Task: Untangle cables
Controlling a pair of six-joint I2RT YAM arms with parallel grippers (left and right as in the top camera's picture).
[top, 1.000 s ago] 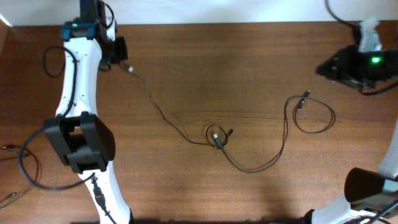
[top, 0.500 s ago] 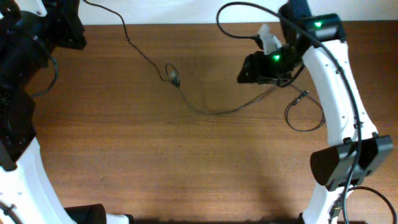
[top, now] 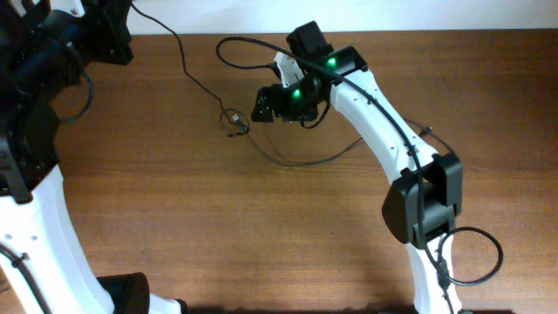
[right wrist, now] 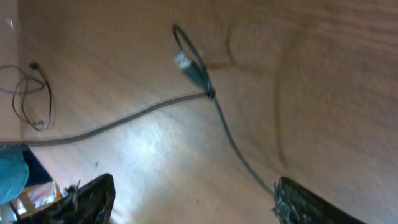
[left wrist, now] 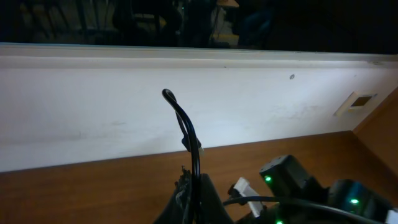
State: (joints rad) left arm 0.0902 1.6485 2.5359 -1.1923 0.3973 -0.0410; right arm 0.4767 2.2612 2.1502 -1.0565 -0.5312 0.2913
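A thin black cable (top: 202, 87) runs from my left gripper (top: 113, 33) at the far left corner down to a small knot with a plug (top: 234, 122), then curves right along the table (top: 301, 160). In the left wrist view my left gripper (left wrist: 191, 194) is shut on the cable (left wrist: 186, 127), whose end sticks up past the jaws. My right gripper (top: 261, 108) hovers just right of the knot. In the right wrist view its fingers (right wrist: 196, 202) are wide open and empty, with the knot and plug (right wrist: 191, 67) ahead of them.
The wooden table (top: 218, 235) ends at a white wall (left wrist: 93, 118) at the far side. A second small cable loop (right wrist: 34, 93) lies to the left in the right wrist view. The right arm (top: 384, 122) spans the table's middle, its thick black cable looping above (top: 240, 42).
The knot has been dragged from the table's middle toward the far left. The right arm has swung left and now sits next to the knot. The left arm has risen at the far left.
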